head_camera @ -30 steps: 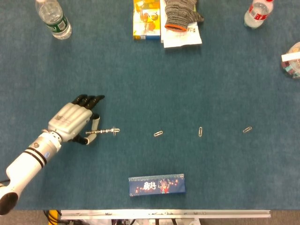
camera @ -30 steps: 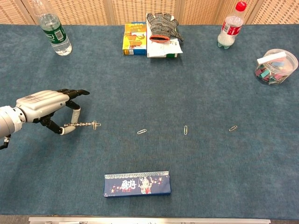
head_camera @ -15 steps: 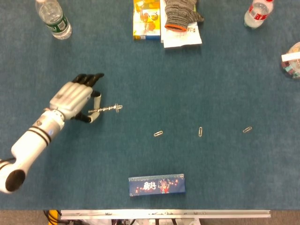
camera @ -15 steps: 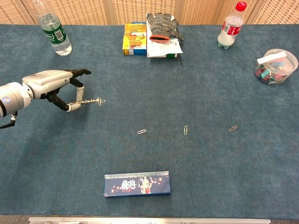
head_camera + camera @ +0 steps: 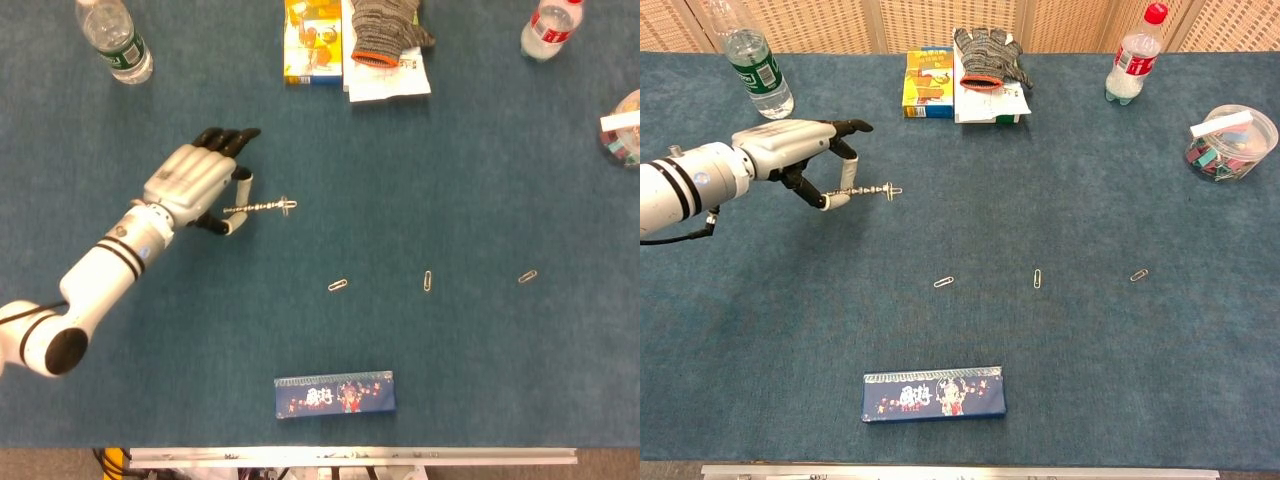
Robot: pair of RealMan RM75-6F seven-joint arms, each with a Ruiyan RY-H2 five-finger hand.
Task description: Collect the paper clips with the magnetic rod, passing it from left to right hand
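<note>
Three paper clips [image 5: 338,285] lie flat on the desk [image 5: 480,180], in a row down and to the right of my left hand [image 5: 195,185]: nearest one just below-right of the rod tip, middle one [image 5: 428,281] further right, last one [image 5: 527,277] well right. Left hand pinches the magnetic rod [image 5: 259,208] between thumb and finger, other fingers extended forward. Rod sticks out sideways to the hand's right, roughly level, tip clear of the clips. Chest view shows it lifted off the desk. Can't tell if anything is on the tip. Right hand is out of both views. Blue box [image 5: 334,393] sits near the desk's front edge, well below the hand.
</note>
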